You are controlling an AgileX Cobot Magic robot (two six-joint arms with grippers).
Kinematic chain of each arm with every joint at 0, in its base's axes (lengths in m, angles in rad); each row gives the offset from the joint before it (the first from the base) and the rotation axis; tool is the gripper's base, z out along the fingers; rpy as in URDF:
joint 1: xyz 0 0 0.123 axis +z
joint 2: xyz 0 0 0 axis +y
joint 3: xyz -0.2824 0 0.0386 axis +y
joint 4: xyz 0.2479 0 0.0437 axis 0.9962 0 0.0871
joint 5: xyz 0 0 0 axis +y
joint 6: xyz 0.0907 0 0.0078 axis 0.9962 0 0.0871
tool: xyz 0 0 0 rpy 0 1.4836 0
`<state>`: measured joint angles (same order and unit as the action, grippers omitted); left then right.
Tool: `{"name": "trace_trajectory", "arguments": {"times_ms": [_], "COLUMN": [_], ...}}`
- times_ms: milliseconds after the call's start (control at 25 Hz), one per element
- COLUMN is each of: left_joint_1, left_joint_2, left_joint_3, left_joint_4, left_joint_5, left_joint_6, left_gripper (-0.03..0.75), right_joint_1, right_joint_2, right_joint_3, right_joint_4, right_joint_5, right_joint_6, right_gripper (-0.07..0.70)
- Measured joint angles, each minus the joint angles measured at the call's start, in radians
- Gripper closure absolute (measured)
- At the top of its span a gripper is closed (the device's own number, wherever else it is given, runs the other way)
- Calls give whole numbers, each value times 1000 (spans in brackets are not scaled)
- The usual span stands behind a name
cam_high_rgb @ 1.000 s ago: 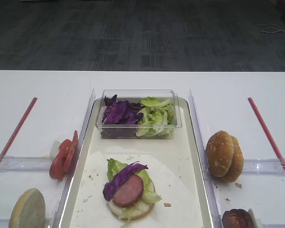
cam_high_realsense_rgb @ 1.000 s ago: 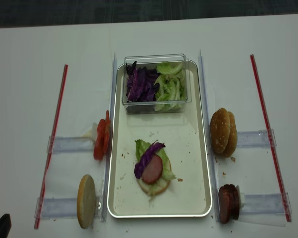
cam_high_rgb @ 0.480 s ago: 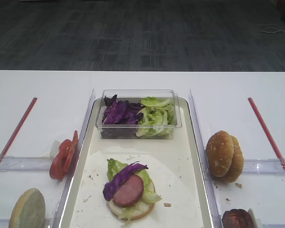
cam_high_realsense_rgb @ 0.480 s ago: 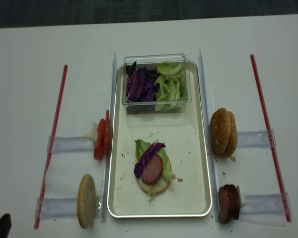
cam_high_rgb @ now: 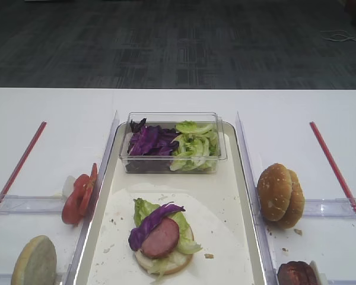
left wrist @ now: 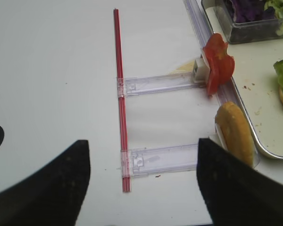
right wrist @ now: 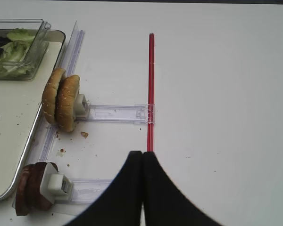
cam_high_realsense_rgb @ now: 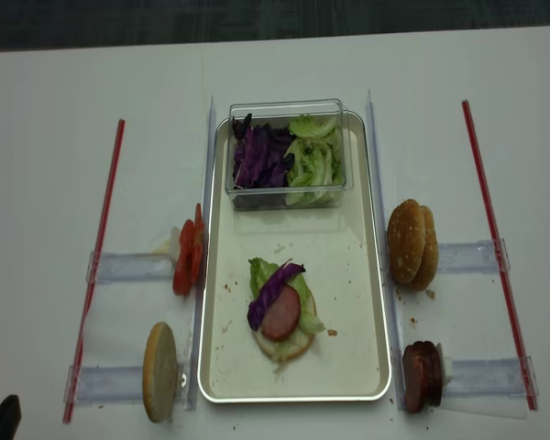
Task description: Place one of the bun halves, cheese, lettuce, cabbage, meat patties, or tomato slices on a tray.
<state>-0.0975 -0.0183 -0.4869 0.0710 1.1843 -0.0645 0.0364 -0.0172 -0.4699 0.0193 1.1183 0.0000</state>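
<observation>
On the tray [cam_high_rgb: 243, 178] [cam_high_realsense_rgb: 385, 321] lies a pale bun half [cam_high_rgb: 166, 266] stacked with lettuce [cam_high_rgb: 143, 209], a meat patty [cam_high_rgb: 161, 238] and a purple cabbage strip [cam_high_rgb: 151, 221]. Left of the tray stand tomato slices [cam_high_rgb: 78, 199] [left wrist: 218, 63] and another bun half [cam_high_rgb: 34, 262] [left wrist: 234, 134]. Right of it stand sesame bun halves [cam_high_rgb: 280, 195] [right wrist: 60, 99] and meat patties [right wrist: 32, 188] [cam_high_realsense_rgb: 420, 376]. Cheese I cannot make out. My left gripper [left wrist: 142, 143] hangs open and empty above the left holders. My right gripper [right wrist: 142, 154] is shut on nothing, right of the patties.
A clear box [cam_high_rgb: 172, 142] of purple cabbage and lettuce sits at the tray's far end. Red strips [cam_high_realsense_rgb: 99, 257] [right wrist: 151, 89] run along both sides, crossed by clear holders [left wrist: 155, 84] [right wrist: 118, 113]. The table's far edge [cam_high_rgb: 178, 89] drops to dark floor.
</observation>
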Motion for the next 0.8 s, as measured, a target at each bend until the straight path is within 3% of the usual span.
{"name": "trace_trajectory", "arguments": {"times_ms": [800], "left_joint_1": [0], "left_joint_2": [0], "left_joint_3": [0], "left_joint_4": [0], "left_joint_5": [-2], "left_joint_6": [0], "left_gripper": [234], "right_joint_1": [0], "right_joint_2": [0], "right_joint_3": [0], "right_joint_4": [0], "right_joint_5": [0], "right_joint_6": [0], "right_gripper": [625]}}
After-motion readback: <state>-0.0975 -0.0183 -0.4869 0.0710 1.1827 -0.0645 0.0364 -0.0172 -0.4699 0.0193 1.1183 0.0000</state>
